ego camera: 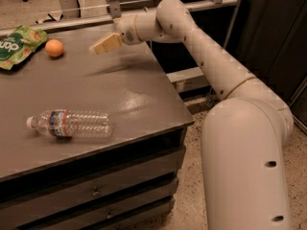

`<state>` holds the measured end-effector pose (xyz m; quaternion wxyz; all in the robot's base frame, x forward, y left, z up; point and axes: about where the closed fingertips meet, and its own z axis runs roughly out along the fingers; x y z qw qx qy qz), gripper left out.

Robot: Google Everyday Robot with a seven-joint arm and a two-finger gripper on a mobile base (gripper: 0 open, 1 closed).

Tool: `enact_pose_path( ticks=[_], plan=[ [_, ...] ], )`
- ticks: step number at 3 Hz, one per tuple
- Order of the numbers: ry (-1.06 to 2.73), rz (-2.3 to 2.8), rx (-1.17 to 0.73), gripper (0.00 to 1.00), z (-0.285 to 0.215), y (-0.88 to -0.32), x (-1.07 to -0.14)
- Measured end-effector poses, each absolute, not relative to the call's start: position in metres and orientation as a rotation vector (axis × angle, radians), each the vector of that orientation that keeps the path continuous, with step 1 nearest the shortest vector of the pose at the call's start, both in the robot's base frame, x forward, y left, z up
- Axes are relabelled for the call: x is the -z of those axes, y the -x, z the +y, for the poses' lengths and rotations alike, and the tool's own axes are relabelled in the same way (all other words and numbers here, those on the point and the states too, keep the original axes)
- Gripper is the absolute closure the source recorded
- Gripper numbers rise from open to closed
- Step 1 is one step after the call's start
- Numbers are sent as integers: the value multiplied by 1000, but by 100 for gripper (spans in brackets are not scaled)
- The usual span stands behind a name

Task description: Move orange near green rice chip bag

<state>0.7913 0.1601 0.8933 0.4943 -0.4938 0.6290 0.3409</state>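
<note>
The orange (54,48) rests on the grey table (129,95) at the back left, just right of the green rice chip bag (18,47), with a narrow gap between them. The bag lies flat at the table's left edge and is partly cut off by the frame. My pale yellow gripper (103,44) hangs above the table's back part, to the right of the orange and apart from it. It holds nothing.
A clear plastic water bottle (72,124) lies on its side near the table's front left. The table has drawers (96,193) beneath. A metal rail (86,20) runs behind the table. My arm's base (244,166) stands to the right of the table.
</note>
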Motion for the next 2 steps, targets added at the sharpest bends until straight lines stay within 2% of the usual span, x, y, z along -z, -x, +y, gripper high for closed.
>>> enact_pose_path(
  ticks=[1, 2],
  plan=[
    [1153, 1494, -837, 0, 118, -794, -900],
    [1146, 1493, -834, 0, 112, -794, -901]
  ],
)
